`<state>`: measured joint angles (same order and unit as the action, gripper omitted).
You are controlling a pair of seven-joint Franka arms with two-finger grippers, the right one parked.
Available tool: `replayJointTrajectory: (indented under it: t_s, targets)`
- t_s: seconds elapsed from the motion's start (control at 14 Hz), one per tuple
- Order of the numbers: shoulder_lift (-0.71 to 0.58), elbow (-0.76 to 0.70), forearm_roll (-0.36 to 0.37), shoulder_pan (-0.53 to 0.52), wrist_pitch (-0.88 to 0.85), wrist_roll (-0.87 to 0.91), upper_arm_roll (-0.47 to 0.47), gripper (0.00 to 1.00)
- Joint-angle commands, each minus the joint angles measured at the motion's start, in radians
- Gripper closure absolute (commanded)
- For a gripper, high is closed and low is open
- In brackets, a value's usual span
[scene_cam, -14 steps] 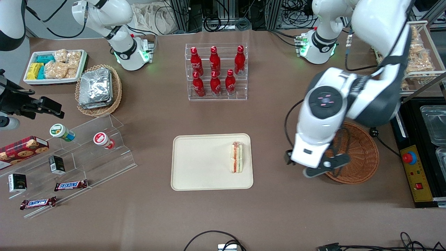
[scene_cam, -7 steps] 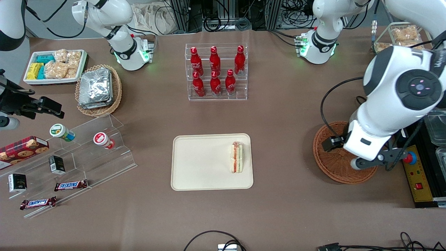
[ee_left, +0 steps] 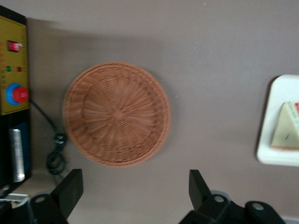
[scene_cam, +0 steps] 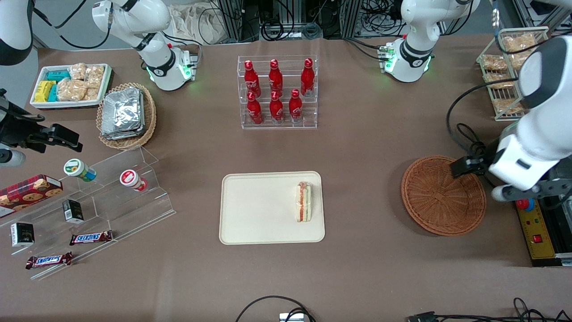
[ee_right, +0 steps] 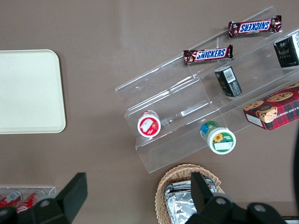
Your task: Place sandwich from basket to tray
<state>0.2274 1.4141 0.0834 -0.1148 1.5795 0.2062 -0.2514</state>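
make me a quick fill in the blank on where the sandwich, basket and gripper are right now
1. The sandwich lies on the ____.
2. The wicker basket holds ____ sandwiches.
3. The gripper hangs above the table near the basket with its fingers ____.
4. The tray lies nearer to the front camera than the rack of red ____.

Missing words: tray; no; open; bottles

Sandwich (scene_cam: 303,202): one
Tray (scene_cam: 259,223): one
Reddish-brown basket (scene_cam: 442,195): one
Red bottles (scene_cam: 275,89): six
Snickers bars (scene_cam: 90,237): two
Lidded cups (scene_cam: 79,170): two
Pincer (ee_left: 135,193): one, fingers apart
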Motion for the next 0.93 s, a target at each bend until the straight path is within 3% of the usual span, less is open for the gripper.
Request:
replayJointTrajectory:
  t_s: [0.0,0.21,0.86]
  targets:
    - [-0.144,0.136,-0.03,0.081,0.001,-0.124,0.145,0.0]
    - [-0.218,0.183,-0.03,0.116,-0.01,-0.215,0.214,0.0]
    - [-0.281,0.174,-0.031,0.152,-0.102,-0.211,0.213,0.0]
